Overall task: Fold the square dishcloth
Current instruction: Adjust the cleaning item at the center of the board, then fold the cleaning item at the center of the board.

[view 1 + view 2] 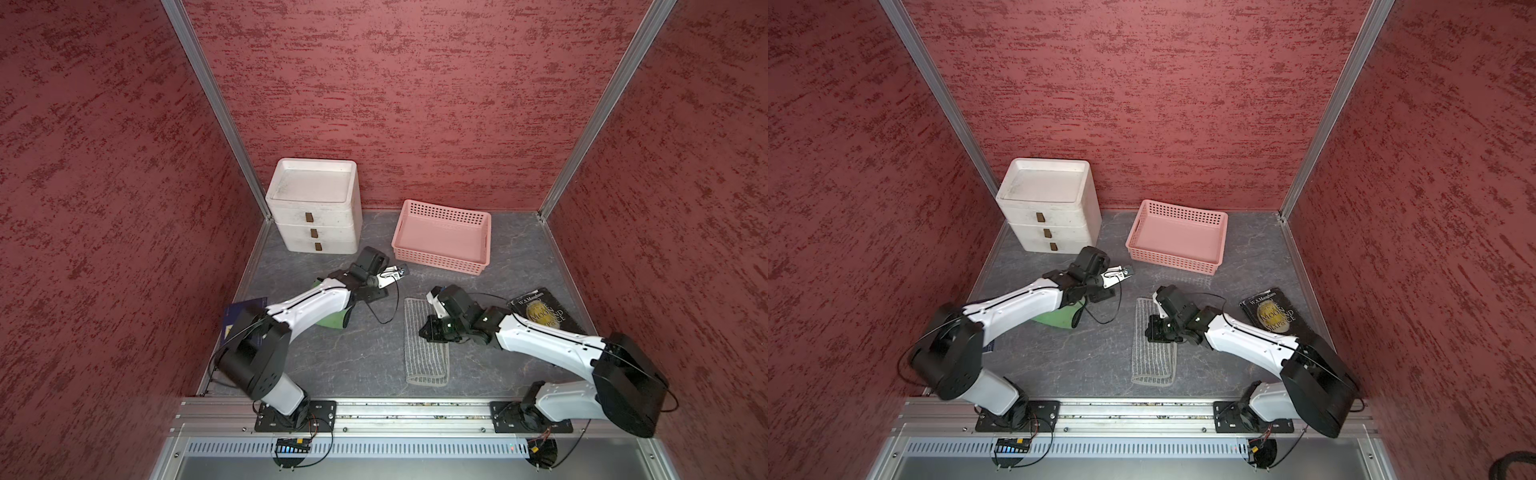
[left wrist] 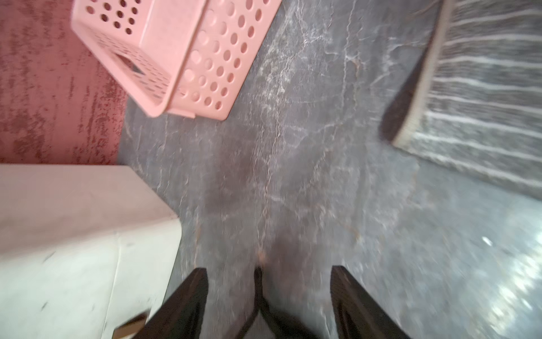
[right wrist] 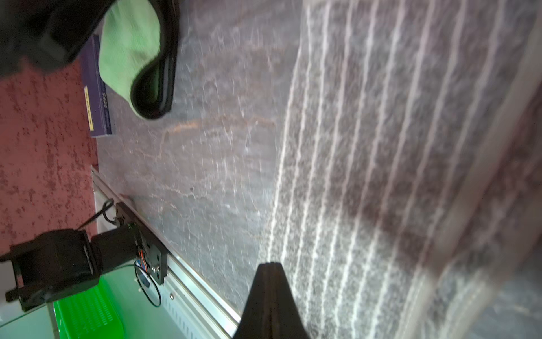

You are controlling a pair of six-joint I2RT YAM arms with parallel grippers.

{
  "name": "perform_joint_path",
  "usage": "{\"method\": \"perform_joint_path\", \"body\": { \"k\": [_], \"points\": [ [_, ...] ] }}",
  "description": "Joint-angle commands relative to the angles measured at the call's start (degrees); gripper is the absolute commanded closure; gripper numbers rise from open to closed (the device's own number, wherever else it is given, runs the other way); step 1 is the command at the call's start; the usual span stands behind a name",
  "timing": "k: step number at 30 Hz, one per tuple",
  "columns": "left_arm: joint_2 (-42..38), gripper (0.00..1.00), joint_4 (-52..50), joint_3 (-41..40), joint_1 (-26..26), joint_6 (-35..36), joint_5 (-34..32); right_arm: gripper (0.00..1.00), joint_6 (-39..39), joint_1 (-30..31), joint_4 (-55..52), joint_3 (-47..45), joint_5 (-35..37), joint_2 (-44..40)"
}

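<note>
The dishcloth (image 1: 426, 357) (image 1: 1152, 357) is grey with thin white stripes. It lies as a long narrow folded strip in the middle of the table, with its near end doubled over. My right gripper (image 1: 424, 331) (image 1: 1149, 330) (image 3: 269, 264) is shut, low over the strip's middle near its left edge, and nothing shows between its fingers. My left gripper (image 1: 399, 273) (image 1: 1125, 272) (image 2: 268, 270) is open and empty above bare table, just beyond the far end of the cloth and slightly to its left. A corner of the dishcloth (image 2: 484, 88) shows in the left wrist view, and its stripes (image 3: 381, 146) fill the right wrist view.
A white three-drawer unit (image 1: 313, 208) stands at the back left, with a pink perforated basket (image 1: 442, 237) beside it. A dark book (image 1: 544, 311) lies at the right. A green cloth (image 1: 332, 320) and a blue book (image 1: 243, 318) lie under the left arm.
</note>
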Motion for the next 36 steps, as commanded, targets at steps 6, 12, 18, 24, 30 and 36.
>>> {"method": "perform_joint_path", "body": {
  "k": [6, 12, 18, 24, 30, 36],
  "points": [
    [-15.1, 0.3, -17.4, -11.0, -16.8, -1.1, 12.1, 1.0, -10.0, -4.6, 1.0, 11.3, -11.0, 21.0],
    [-11.6, 0.27, -15.8, -10.9, -26.9, -2.2, 14.0, 1.0, -6.3, -6.9, 7.4, 8.8, -9.0, 25.5],
    [-1.4, 0.24, -14.3, -6.5, -31.6, -1.5, 12.7, 1.0, -3.5, -6.9, 9.8, 9.1, -5.7, 27.1],
    [4.3, 0.26, -10.6, -4.0, -34.2, -0.9, 9.7, 1.0, -3.4, -6.9, 11.0, 8.7, -5.9, 28.0],
    [11.7, 0.33, -11.0, -0.1, -34.4, -3.1, 9.5, 1.0, -2.7, -6.9, 14.8, 5.4, -6.4, 27.2],
    [15.6, 0.39, -11.9, 0.7, -34.8, -3.1, 8.4, 0.98, -2.7, -6.9, 17.0, 3.7, -8.2, 25.6]
  ]
}}
